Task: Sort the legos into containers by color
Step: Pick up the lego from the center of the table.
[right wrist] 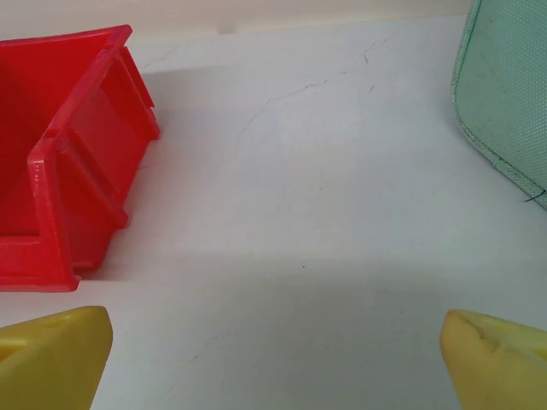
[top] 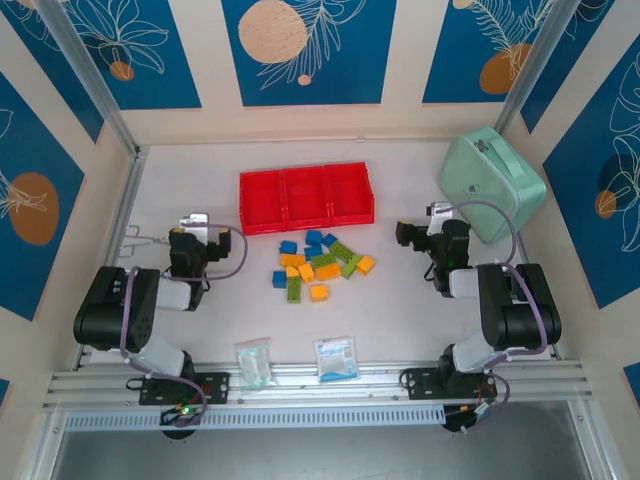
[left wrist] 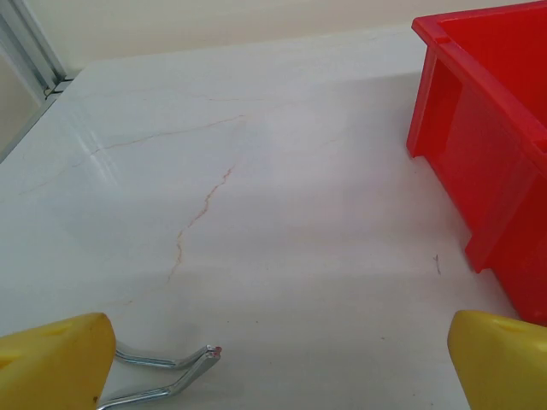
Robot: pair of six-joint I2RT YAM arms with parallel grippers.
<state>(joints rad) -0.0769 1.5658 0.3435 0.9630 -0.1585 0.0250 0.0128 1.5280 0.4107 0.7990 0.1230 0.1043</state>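
Legos (top: 318, 268) lie heaped loose on the counter (top: 400, 320), midway between the arms. Near edge: left arm (top: 130, 300) and right arm (top: 510, 300) folded low, wrists forward, both jaws released wide, grasping nothing. Just beyond the heap: red containers (top: 306, 197).

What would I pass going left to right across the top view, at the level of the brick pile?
bent metal wire → left pincer → legos → right pincer → mint green case
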